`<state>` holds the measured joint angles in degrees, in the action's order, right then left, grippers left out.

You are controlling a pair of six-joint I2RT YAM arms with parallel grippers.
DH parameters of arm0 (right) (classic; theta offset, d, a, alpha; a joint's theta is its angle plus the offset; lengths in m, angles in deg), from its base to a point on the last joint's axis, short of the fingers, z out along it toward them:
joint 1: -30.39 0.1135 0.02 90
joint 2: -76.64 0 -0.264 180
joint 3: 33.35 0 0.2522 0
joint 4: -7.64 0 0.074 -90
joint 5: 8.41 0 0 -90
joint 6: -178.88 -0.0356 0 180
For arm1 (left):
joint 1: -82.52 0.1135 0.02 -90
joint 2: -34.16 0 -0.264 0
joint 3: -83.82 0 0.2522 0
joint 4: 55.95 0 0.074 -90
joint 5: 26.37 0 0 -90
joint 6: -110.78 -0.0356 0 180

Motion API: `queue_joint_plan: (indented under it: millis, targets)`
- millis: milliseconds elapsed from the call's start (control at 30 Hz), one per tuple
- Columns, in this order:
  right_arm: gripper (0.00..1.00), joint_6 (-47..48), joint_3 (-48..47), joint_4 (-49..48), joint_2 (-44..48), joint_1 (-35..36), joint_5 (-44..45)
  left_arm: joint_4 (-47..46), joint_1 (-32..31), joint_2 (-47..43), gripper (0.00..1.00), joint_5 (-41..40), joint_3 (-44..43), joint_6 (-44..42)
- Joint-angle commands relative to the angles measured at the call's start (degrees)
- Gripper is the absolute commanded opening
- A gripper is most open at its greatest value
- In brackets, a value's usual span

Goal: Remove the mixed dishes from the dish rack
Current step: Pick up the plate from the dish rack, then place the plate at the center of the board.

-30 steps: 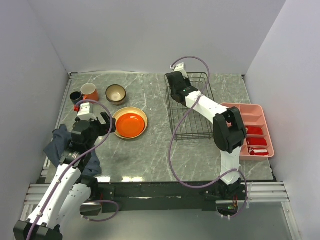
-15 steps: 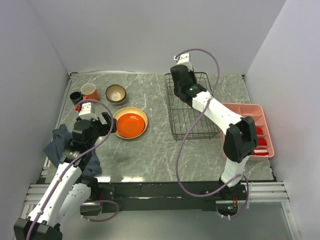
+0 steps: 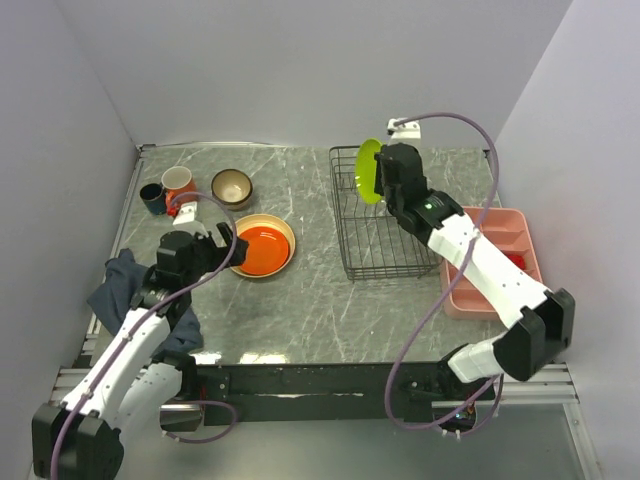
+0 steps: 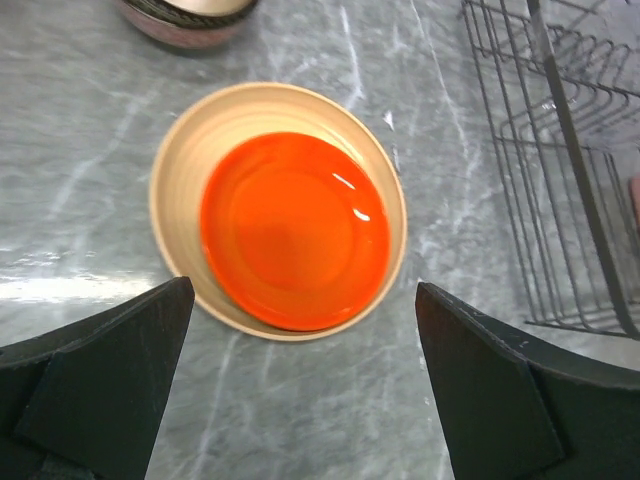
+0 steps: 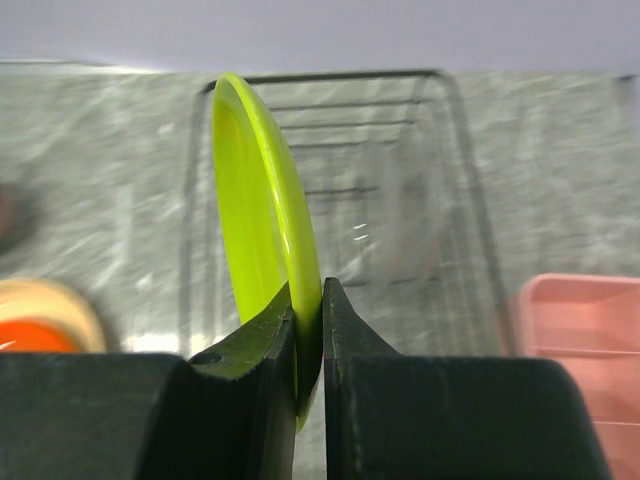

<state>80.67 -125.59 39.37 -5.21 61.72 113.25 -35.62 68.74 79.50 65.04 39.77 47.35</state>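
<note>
Right gripper [image 5: 310, 300]: jaws pinched on the lower rim of the green plate [image 5: 260, 200].
Green plate: upright, over the rack's [image 3: 385, 262] far end.
Left gripper [image 4: 305, 290]: jaws wide open, empty, above the orange plate [image 4: 290, 225], which is stacked on the tan plate [image 4: 393, 240].
Risk: the thin rim grip may let the plate pivot, slip or clip the wires.

Robot lab cell, plain white walls [image 3: 300, 70], marble-look table [image 3: 300, 300]

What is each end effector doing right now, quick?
Left end effector: open, empty, over the orange plate.
Right end effector: closed on the green plate.
</note>
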Motion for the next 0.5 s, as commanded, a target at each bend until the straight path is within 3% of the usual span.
queue_joint_plan:
  millis: [0, 267, 467]
  targets:
    - [0.03, -9.6, 4.5, -3.1, 5.8, -0.9, -12.7, -6.2, -0.9, 4.0, 0.99, 6.1, -3.5, 4.8]
    - [0.03, -20.4, 14.8, -9.6, 12.5, -2.0, -27.9, -12.5, -5.4, 10.5, 1.00, 8.5, -7.6, 8.9]
    - [0.02, -26.7, 21.2, -15.6, 13.6, -2.2, -37.3, -17.4, -11.0, 14.1, 0.99, 5.8, -8.5, 12.7]
